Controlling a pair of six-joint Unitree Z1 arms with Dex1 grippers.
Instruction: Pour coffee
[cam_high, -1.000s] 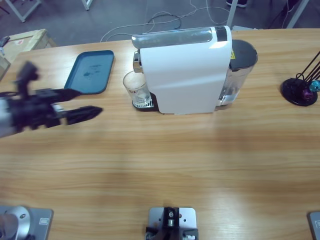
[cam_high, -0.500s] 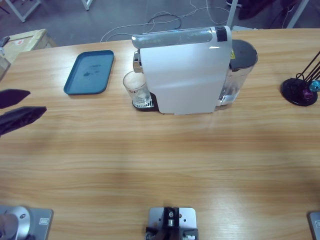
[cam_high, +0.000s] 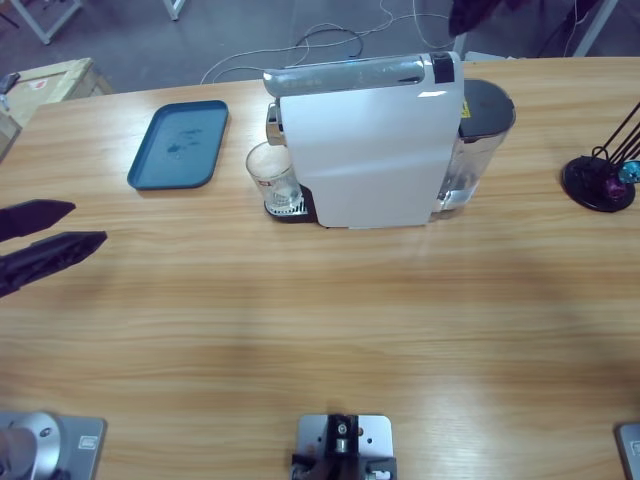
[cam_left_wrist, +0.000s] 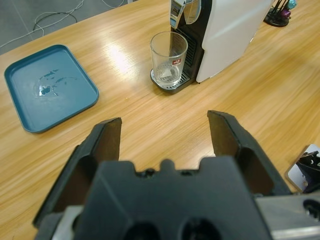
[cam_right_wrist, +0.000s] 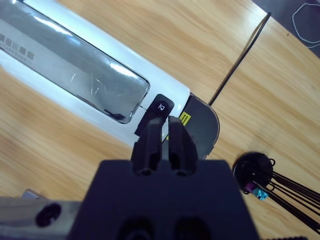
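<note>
At the far left the left end effector (cam_high: 50, 228) is hovering over bare wood with its jaws spread and empty, well apart from everything. Next, the flat teal plastic tray (cam_high: 180, 142) is lying empty. The clear drinking glass (cam_high: 270, 174) is standing on the drip grate under the spout of the white box-shaped coffee machine (cam_high: 365, 145), and it is looking empty, so the pouring seems not yet done. Above the machine's black button (cam_right_wrist: 159, 107), the right end effector (cam_right_wrist: 164, 131) is hanging with jaws pressed together, probably about to press. The long pale wooden tabletop (cam_high: 330, 330) is carrying a black wire stand (cam_high: 598, 180) at right; grey floor and cables are lying beyond.
</note>
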